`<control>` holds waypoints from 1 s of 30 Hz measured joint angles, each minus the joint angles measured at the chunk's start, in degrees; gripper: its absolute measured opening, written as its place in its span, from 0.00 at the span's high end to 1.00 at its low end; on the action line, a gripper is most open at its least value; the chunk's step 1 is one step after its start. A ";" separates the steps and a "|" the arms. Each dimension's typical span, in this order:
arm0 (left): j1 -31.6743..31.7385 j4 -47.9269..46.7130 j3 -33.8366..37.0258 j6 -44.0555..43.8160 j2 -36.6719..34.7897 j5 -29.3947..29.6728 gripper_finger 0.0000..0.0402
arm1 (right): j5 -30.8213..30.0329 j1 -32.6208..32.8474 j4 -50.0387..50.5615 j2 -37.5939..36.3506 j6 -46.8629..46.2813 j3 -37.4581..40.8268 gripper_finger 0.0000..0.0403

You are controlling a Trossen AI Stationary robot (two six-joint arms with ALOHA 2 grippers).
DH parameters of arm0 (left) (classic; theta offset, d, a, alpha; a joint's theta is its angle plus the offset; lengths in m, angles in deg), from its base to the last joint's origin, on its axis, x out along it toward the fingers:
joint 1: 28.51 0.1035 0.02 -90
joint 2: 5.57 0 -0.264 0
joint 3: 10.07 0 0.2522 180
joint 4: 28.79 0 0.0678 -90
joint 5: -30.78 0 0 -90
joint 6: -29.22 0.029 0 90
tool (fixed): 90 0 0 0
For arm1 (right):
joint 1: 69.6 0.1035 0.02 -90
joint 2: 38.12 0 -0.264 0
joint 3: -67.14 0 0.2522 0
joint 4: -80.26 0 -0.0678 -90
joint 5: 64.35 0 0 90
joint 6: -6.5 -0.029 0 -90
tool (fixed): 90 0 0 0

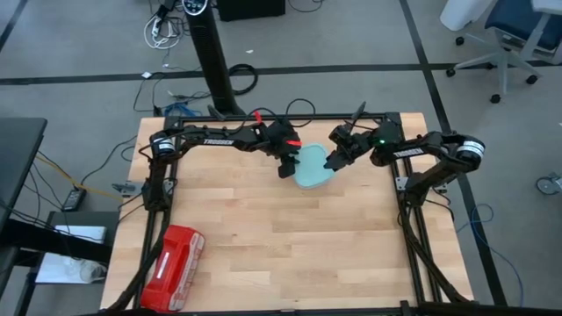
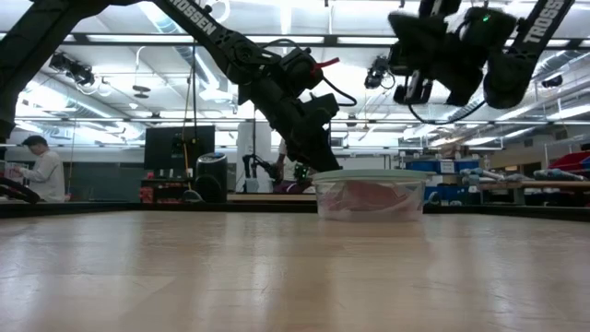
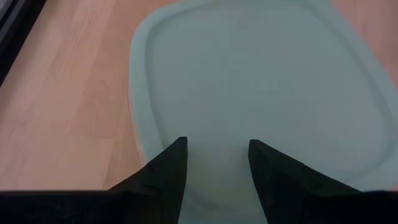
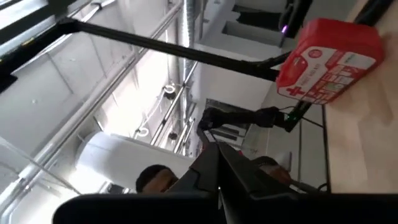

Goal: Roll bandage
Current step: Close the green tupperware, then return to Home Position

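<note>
We're guessing the bandage (image 2: 369, 197), showing as a pinkish blur inside the clear lidded container (image 1: 313, 165) mid-frame in the low view, is light and floppy, so we'd be pinching a free end. The pale lid (image 3: 261, 93) is hiding it from above. The left gripper (image 3: 216, 167) is hovering over it part open and empty; the right gripper (image 4: 219, 163) is hanging raised, pinched together and holding nothing.

Left gripper (image 3: 214, 165): fingers parted, angled down low near the table.
Right gripper (image 4: 219, 177): fingers closed together, raised, tilted upward.
</note>
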 joint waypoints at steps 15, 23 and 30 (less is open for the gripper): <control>-0.01 -0.32 -0.33 -0.41 0.14 -0.25 0.56 | -0.12 1.96 2.39 19.87 7.82 -0.11 0.98; -0.35 1.04 -0.27 0.84 0.11 -2.12 0.56 | 0.36 0.95 0.74 11.33 7.58 -0.34 0.98; -1.22 3.52 -0.22 2.71 -3.13 -8.09 0.56 | -1.46 -1.62 -0.13 -2.35 11.46 -0.32 0.98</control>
